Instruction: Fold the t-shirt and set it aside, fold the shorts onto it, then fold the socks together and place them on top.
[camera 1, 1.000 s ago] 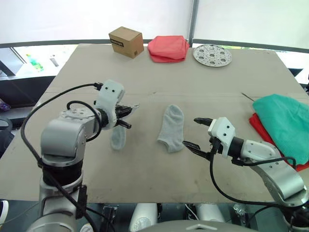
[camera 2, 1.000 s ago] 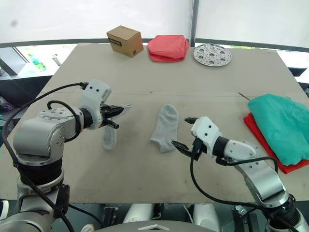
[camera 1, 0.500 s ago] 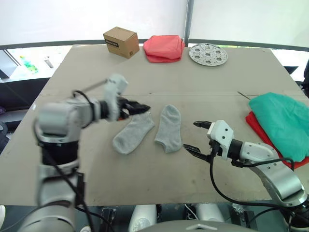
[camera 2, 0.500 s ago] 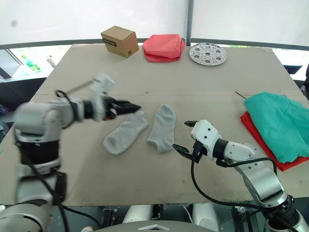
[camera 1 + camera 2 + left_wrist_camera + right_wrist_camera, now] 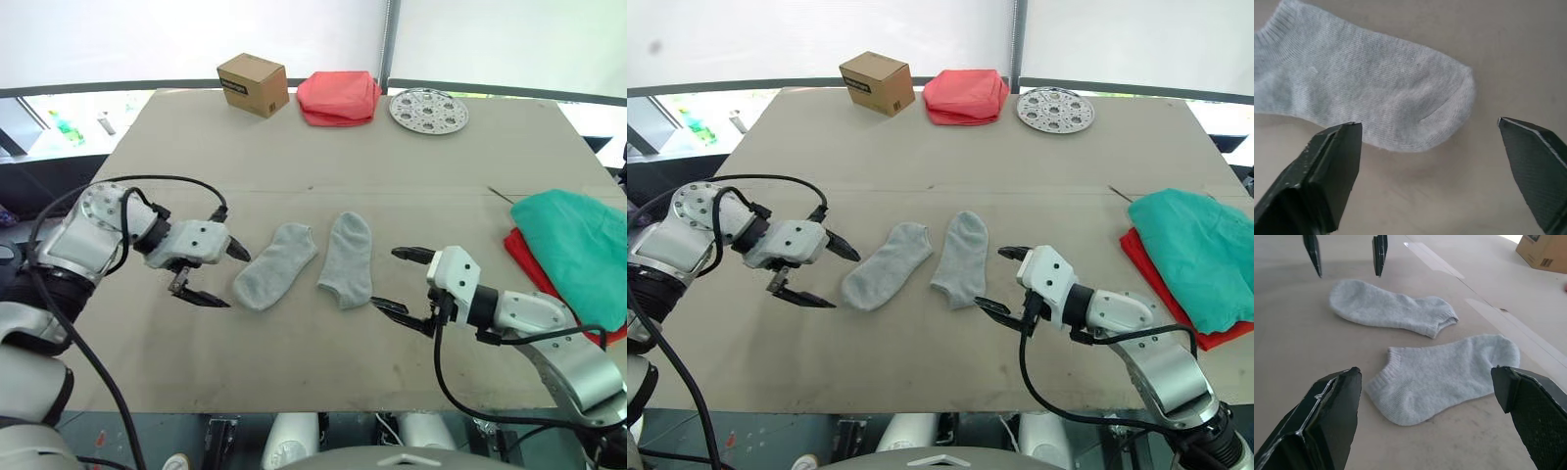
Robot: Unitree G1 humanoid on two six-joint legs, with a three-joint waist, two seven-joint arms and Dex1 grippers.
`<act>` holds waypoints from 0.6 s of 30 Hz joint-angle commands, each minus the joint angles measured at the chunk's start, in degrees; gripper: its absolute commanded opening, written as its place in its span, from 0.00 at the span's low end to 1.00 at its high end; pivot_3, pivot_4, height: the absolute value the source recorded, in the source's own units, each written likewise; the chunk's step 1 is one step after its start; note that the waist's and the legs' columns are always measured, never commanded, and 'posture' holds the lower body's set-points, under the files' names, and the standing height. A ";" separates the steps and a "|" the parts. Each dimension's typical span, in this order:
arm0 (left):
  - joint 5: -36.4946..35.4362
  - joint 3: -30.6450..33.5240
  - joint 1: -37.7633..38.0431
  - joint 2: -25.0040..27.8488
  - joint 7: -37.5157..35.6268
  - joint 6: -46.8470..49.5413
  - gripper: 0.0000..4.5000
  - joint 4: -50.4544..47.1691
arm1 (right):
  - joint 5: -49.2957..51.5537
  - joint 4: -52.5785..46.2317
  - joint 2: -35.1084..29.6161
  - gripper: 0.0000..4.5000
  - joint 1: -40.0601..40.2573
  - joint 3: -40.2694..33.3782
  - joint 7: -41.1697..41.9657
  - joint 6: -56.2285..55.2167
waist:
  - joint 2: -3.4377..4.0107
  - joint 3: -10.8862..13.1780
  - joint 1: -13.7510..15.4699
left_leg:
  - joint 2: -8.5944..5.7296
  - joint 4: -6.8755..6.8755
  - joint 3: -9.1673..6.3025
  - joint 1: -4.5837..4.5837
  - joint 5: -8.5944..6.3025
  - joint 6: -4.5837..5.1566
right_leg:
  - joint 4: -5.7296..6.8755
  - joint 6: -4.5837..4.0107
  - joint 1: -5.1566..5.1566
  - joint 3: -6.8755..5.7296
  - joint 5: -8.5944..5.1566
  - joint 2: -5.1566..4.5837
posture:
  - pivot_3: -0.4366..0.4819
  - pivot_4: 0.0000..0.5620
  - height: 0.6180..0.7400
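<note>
Head views: 2 grey socks [image 5: 312, 261] lie flat side by side at mid-bench [image 5: 323, 147], the left one slanted, the right one nearly straight, close together at their far ends. The left pincer [image 5: 210, 275] hovers just left of the slanted sock's near end, spread wide and holding nothing. The right pincer [image 5: 400, 283] hangs just right of the other sock, also spread and empty. At the right edge the teal shorts [image 5: 578, 245] lie on top of the red t-shirt [image 5: 534, 262], of which a strip shows along the near-left side. Along the far edge stand a cardboard box [image 5: 254, 84], a folded salmon cloth [image 5: 340, 97] and a round perforated metal disc [image 5: 429, 110].

Left wrist view: the rounded toe of 1 sock [image 5: 1371, 95] lies between the 2 wide-apart black fingers [image 5: 1322, 183], its ribbed cuff at the far corner; the knit texture is plain here, unlike in the head views.

Right wrist view: both socks show between this pincer's spread fingers [image 5: 1327, 418], the nearer [image 5: 1442, 377] with its cuff to the left. Beyond the farther sock [image 5: 1391, 308] hang the other pincer's 2 fingertips [image 5: 1380, 252], apart, above the bench. A box corner [image 5: 1543, 252] shows at the far edge.
</note>
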 commanded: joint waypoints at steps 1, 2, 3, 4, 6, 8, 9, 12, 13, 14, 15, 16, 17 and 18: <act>-2.22 -0.55 0.24 -0.08 -0.21 -5.50 0.99 1.57 | 1.22 -3.06 -0.47 1.00 0.10 -1.52 1.04 -2.12 | 0.00 0.00 -0.01 | 0.00 0.00 0.00 0.00 0.00 0.00 | 0.00 0.06 0.00 0.00 0.03 0.01 | 0.48 0.27 1.00; -1.38 0.83 0.83 -2.02 -0.21 -9.06 0.99 3.15 | 1.57 -3.33 -0.68 1.00 0.13 -1.91 1.42 -2.40 | 0.00 0.00 -0.02 | 0.00 0.00 0.00 0.00 0.00 0.00 | 0.01 0.11 0.00 0.00 0.05 0.02 | 0.48 0.27 1.00; -0.55 2.22 1.29 -4.07 -0.21 -12.86 0.99 4.69 | 1.91 -3.57 -0.97 1.00 0.19 -2.38 1.85 -2.61 | 0.03 -0.01 0.04 | 0.00 0.00 0.00 0.01 0.00 0.00 | 0.01 0.16 0.00 0.00 0.08 0.03 | 0.48 0.27 1.00; 0.00 2.88 1.59 -5.44 -0.21 -15.63 0.99 5.80 | 2.16 -3.71 -1.24 1.00 0.20 -2.77 2.20 -2.78 | 0.03 -0.01 0.14 | -0.01 0.01 0.02 0.03 0.00 0.00 | 0.03 0.17 0.01 0.00 0.08 0.02 | 0.48 0.27 1.00; 0.54 2.94 1.89 -6.64 -0.21 -19.37 0.99 7.29 | 2.33 -3.72 -1.82 1.00 0.17 -3.14 2.55 -3.07 | -0.03 -0.01 0.04 | -0.02 0.04 0.02 0.03 0.00 0.01 | 0.02 0.33 0.03 -0.01 -0.01 0.02 | 0.48 0.27 1.00; 1.32 3.32 3.05 -7.44 -0.21 -24.82 0.87 9.50 | 2.36 -3.50 -2.59 1.00 0.07 -3.80 2.98 -3.16 | -0.10 -0.02 -0.07 | -0.01 0.05 0.04 0.01 0.00 0.02 | 0.02 0.34 0.02 0.00 0.01 0.03 | 0.48 0.27 1.00; 1.75 3.57 3.46 -7.81 -0.21 -26.73 0.79 10.65 | 2.43 -3.41 -2.85 1.00 0.01 -4.06 3.09 -3.16 | -0.10 -0.02 -0.17 | 0.00 0.05 0.04 0.02 0.00 0.02 | 0.03 0.32 0.02 0.01 0.02 0.03 | 0.48 0.27 1.00; 2.69 4.39 4.69 -8.82 -0.21 -29.53 0.48 12.76 | 2.41 -3.23 -3.24 1.00 -0.27 -4.29 3.14 -3.14 | -0.08 -0.03 -0.15 | 0.04 0.03 0.09 0.07 -0.01 0.03 | 0.04 0.31 0.01 0.01 0.03 0.05 | 0.48 0.27 1.00; 2.83 4.90 5.13 -9.03 -0.21 -29.20 0.41 12.91 | 2.36 -3.17 -3.27 1.00 -0.39 -4.21 3.10 -3.09 | -0.09 -0.03 -0.08 | 0.05 0.03 0.09 0.07 -0.01 0.03 | 0.04 0.31 0.01 0.00 0.03 0.05 | 0.48 0.27 1.00; 1.04 6.33 6.85 -8.81 0.58 -21.74 0.25 9.85 | 2.19 -3.15 -3.22 1.00 -0.58 -3.92 2.96 -2.97 | -0.08 -0.03 0.04 | 0.06 0.03 0.07 0.05 -0.01 0.03 | 0.04 0.31 0.01 -0.01 0.03 0.05 | 0.48 0.27 1.00; -2.71 7.39 9.84 -6.59 3.66 -5.75 0.23 1.94 | 2.03 -3.10 -3.10 1.00 -0.70 -3.60 2.75 -2.75 | -0.08 -0.03 0.01 | 0.04 0.03 0.08 0.05 -0.03 0.06 | 0.04 0.33 0.02 -0.02 0.02 0.03 | 0.48 0.27 1.00; -7.09 8.22 12.66 -4.33 6.24 6.99 0.19 -5.69 | 1.88 -3.10 -2.98 1.00 -0.77 -3.30 2.57 -2.60 | -0.08 -0.02 -0.37 | 0.04 0.03 0.08 0.05 -0.03 0.07 | 0.04 0.33 0.02 -0.01 0.01 0.02 | 0.48 0.27 1.00; -10.52 9.54 15.04 -2.80 8.98 17.11 0.10 -12.40 | 1.80 -3.07 -2.88 1.00 -0.82 -3.11 2.42 -2.50 | -0.11 -0.02 -0.70 | 0.07 0.04 0.09 0.04 -0.05 0.09 | 0.04 0.35 0.00 0.09 0.01 0.01 | 0.48 0.27 1.00; -15.19 11.20 16.86 -1.37 14.52 29.09 0.01 -19.71 | 1.80 -2.98 -2.64 1.00 -0.87 -2.90 2.17 -2.35 | -0.11 -0.02 -0.80 | 0.11 0.04 0.08 0.03 -0.05 0.09 | 0.04 0.37 0.01 0.13 0.01 -0.02 | 0.48 0.27 1.00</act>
